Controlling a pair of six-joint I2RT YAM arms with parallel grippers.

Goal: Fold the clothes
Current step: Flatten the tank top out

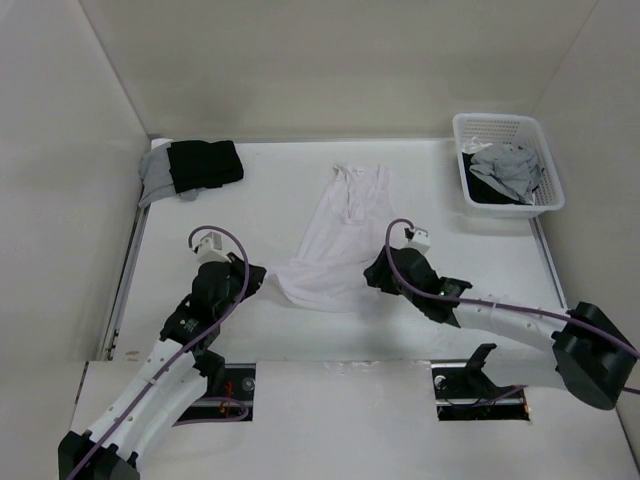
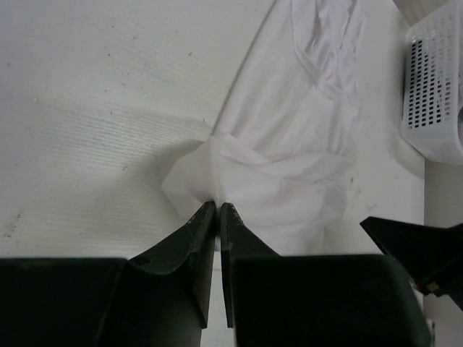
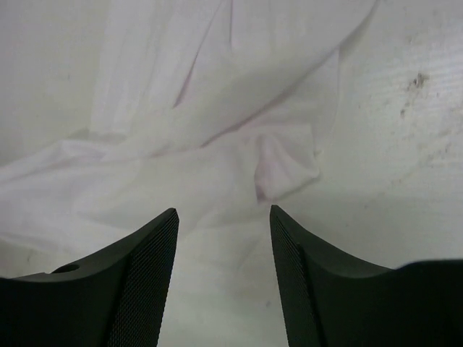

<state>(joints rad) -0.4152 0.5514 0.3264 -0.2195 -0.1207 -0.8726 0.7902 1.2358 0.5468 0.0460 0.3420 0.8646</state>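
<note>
The clothes (image 1: 335, 235) are one white garment, lying crumpled lengthwise in the middle of the table with its straps toward the back. My left gripper (image 1: 264, 272) is at its near left corner. In the left wrist view the left gripper (image 2: 218, 206) is shut on a pinch of the clothes' (image 2: 289, 137) edge. My right gripper (image 1: 369, 274) hovers at the near right edge. In the right wrist view the right gripper (image 3: 224, 213) stands open over the clothes (image 3: 210, 137), with a bunched fold just ahead of its right finger and nothing gripped.
A black garment (image 1: 205, 163) lies on grey garments (image 1: 155, 175) at the back left corner. A white basket (image 1: 500, 122) with grey and black clothes stands at the back right, and its perforated wall shows as the basket (image 2: 434, 94) in the left wrist view.
</note>
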